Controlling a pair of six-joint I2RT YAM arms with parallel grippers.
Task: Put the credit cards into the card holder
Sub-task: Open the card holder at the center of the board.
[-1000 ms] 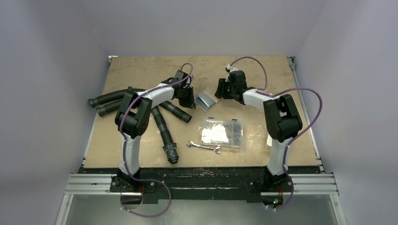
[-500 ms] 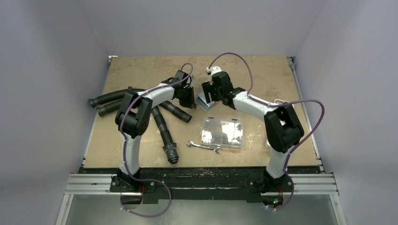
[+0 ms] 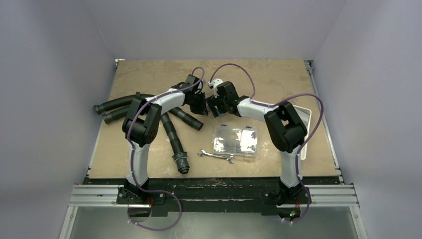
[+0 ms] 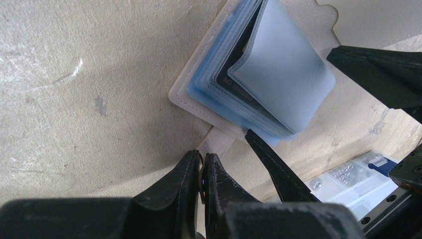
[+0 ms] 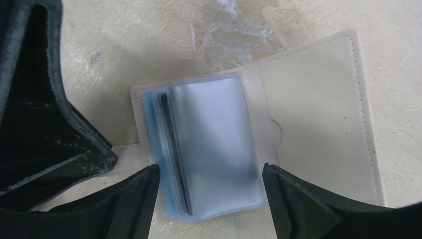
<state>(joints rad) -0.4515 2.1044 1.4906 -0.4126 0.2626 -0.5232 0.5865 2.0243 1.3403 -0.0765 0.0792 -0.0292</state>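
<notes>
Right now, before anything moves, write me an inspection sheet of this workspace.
Surface: tan board table, scuffed, with pale patches.
Job's things: card holder lies open between the grippers, tan cover flat, bluish clear sleeves fanned up; a dark card sits in the sleeves; no loose card seen.
Clutter: black hoses, wrench, clear compartment box, white tray partly behind the right arm.
Grippers: left gripper shut on the holder's strap; right gripper open, straddling the sleeves.
Cables: purple cables loop along both arms.
Surroundings: plain grey walls; metal rail at the near edge.
</notes>
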